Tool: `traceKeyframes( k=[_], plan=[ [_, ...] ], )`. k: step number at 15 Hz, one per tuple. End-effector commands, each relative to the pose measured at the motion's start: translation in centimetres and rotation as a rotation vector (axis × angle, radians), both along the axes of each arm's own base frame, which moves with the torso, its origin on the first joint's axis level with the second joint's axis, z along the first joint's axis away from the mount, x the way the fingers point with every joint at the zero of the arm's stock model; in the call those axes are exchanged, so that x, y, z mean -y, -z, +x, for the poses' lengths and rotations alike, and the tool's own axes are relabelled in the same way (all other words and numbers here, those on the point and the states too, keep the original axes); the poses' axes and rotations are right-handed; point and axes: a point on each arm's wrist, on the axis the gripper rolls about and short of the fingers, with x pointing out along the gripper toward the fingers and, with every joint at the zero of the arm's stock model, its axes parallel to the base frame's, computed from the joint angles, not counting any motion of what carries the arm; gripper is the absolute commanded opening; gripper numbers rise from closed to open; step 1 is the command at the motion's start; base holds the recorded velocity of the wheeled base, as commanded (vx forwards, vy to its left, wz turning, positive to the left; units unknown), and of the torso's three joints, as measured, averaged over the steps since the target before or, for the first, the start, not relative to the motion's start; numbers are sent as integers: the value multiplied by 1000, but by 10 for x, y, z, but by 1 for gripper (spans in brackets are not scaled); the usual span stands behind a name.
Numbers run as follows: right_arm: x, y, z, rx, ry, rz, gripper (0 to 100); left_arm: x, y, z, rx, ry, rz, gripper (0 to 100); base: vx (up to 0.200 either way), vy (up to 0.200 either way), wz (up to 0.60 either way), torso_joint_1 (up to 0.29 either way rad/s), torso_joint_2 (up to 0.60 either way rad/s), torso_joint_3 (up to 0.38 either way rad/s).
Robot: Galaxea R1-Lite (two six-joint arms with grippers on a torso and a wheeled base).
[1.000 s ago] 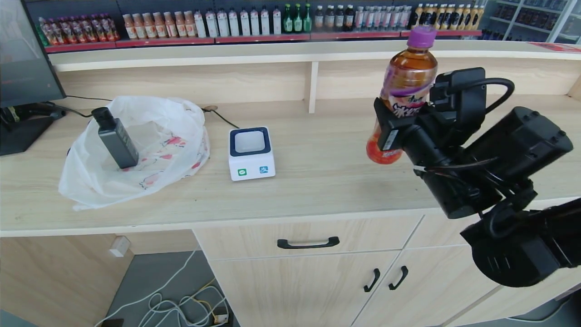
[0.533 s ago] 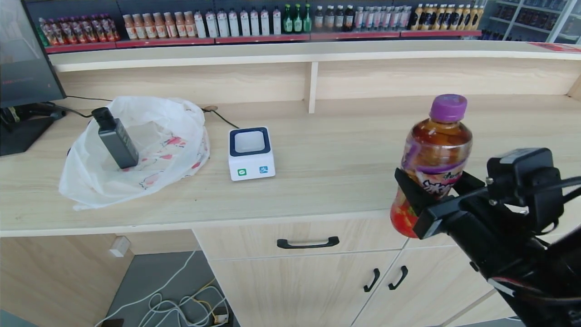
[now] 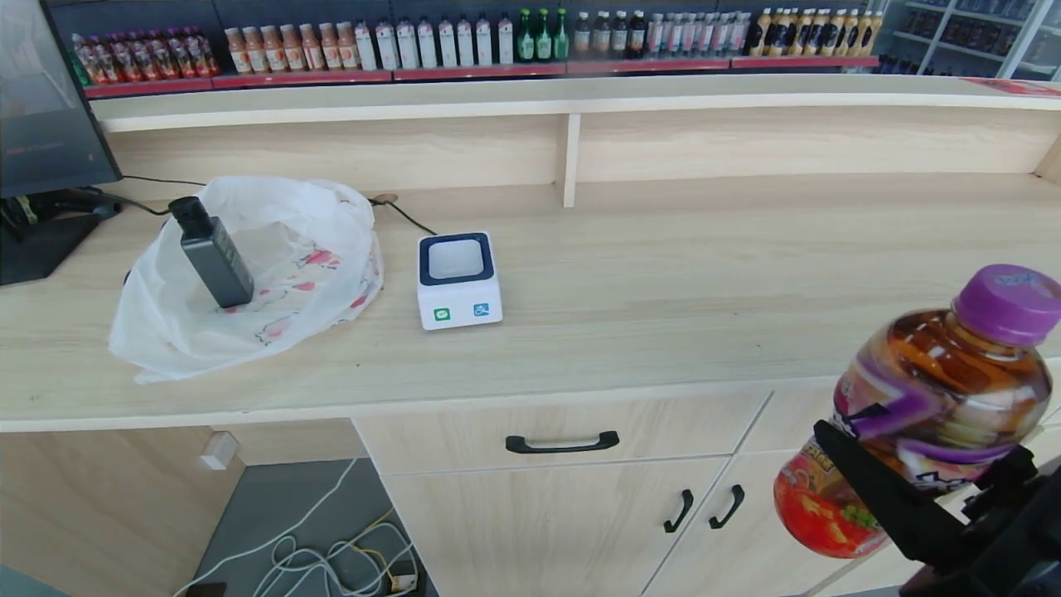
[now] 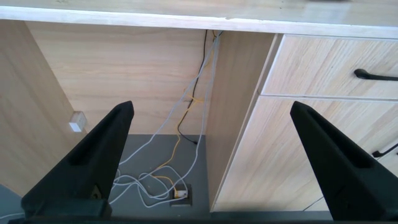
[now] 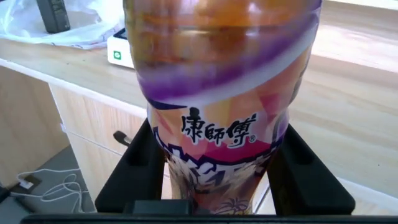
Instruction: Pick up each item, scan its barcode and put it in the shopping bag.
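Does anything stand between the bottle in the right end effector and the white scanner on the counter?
Nothing visible does. The right end effector holds the bottle out in front of the counter, and only open counter top lies between it and the scanner. The shopping bag lies on the scanner's other side.

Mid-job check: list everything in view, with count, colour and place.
drink bottle: 1, amber, purple cap, in the right gripper
shopping bag: 1, white, left part of the counter
dark bottle: 1, grey, standing in the shopping bag
scanner: 1, white, blue top, mid-counter
monitor: 1, black, counter's far left
shelf bottles: many, mixed colours, back shelf
cables: several, white and yellow, floor below counter
left gripper: 1, black, open, low, facing the cabinet
right gripper: 1, black, shut on the drink bottle
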Motion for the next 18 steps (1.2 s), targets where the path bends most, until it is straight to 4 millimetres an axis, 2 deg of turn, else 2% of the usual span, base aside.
traceKeyframes(
  k=[1,4,8,9,11,12,15,18],
  plan=[
    [-6,2,-6,-7,-61,-7,0,0,0,0,-1,0,0,100,0,0,0,0,0,0],
    [-12,7,-4,-20,-70,-50,0,0,0,0,-1,0,0,100,0,0,0,0,0,0],
    [-36,11,-11,8,-171,-158,0,0,0,0,-1,0,0,100,0,0,0,0,0,0],
    [-60,1,-11,71,-212,-184,0,0,0,0,-1,0,0,100,0,0,0,0,0,0],
    [-107,-5,-21,99,-318,-174,0,0,0,0,-1,0,0,100,0,0,0,0,0,0],
    [-120,-4,-26,97,-314,-177,0,0,0,0,1,0,0,100,0,0,0,0,0,0],
    [-113,-3,-30,83,-241,-196,0,0,0,0,1,0,0,100,0,0,0,0,0,0],
    [-105,-4,-39,181,-235,-319,0,0,0,0,-1,0,0,100,0,0,0,0,0,0]
  ],
)
